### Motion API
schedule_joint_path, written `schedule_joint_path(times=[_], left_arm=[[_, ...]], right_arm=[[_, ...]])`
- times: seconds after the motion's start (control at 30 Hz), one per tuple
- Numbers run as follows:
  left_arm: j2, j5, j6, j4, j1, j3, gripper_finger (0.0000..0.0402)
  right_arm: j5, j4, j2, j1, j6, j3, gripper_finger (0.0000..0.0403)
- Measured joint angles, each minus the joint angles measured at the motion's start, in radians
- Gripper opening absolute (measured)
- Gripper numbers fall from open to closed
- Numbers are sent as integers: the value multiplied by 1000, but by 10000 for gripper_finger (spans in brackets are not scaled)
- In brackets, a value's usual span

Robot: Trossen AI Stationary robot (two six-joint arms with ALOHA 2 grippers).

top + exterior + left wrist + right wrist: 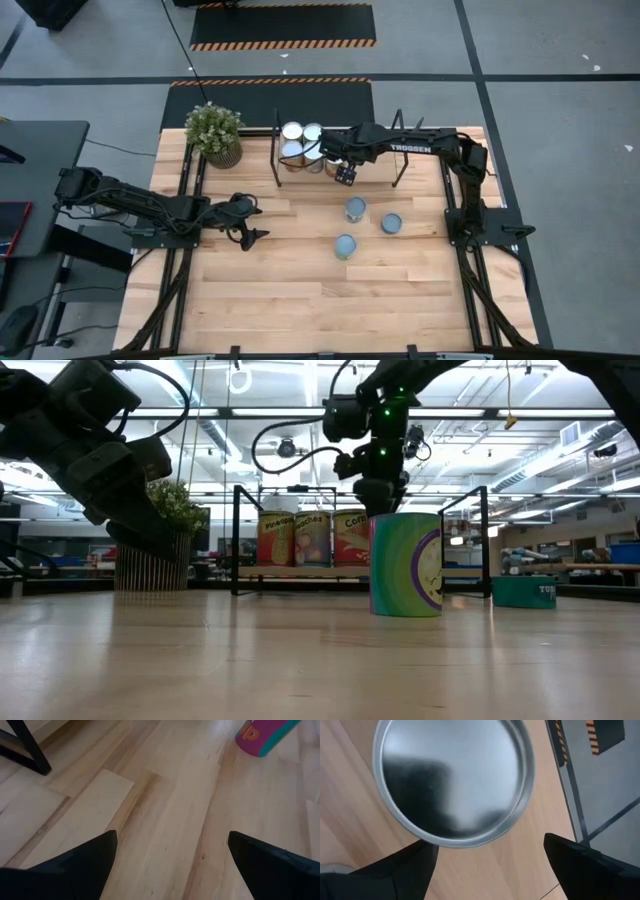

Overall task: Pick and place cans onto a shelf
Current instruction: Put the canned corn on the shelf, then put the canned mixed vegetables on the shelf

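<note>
Resting left arm: the left gripper hangs low over bare boards on the left half of the large light-wood tabletop, its two dark fingers spread wide with nothing between them.
Plant: a small potted green plant in a ribbed tan pot stands at the table's far left corner, just beside the shelf's left frame.
Shelf: the low light-wood board with thin black metal upright frames sits along the far edge, in the middle.
Cans on shelf: small round tins with silvery tops and tan-orange labels stand clustered at the shelf's left end; the low view shows three labels side by side.
Right arm: reaching in from the right, the right gripper hovers just above that cluster, fingers parted wide, a silvery can top directly beneath them, ungripped.
Loose cans: three teal-topped tins stand well apart from the shelf at mid-table; the nearest shows a green, teal and purple swirl label.
</note>
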Motion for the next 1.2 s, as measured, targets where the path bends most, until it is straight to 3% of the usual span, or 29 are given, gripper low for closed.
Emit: schedule_joint_path(times=[0.3,0.67,0.9,1.2], left_arm=[[0,0,-4,1,0,0,387],[0,0,-5,0,0,0,387],[0,0,-5,5,0,0,387],[0,-12,-6,7,0,0,387]], right_arm=[[0,70,-17,0,-23,-2,368],[0,-139,-99,34,58,-2,368],[-29,-129,-189,127,124,-2,368],[-70,-49,-184,354,152,-2,368]])
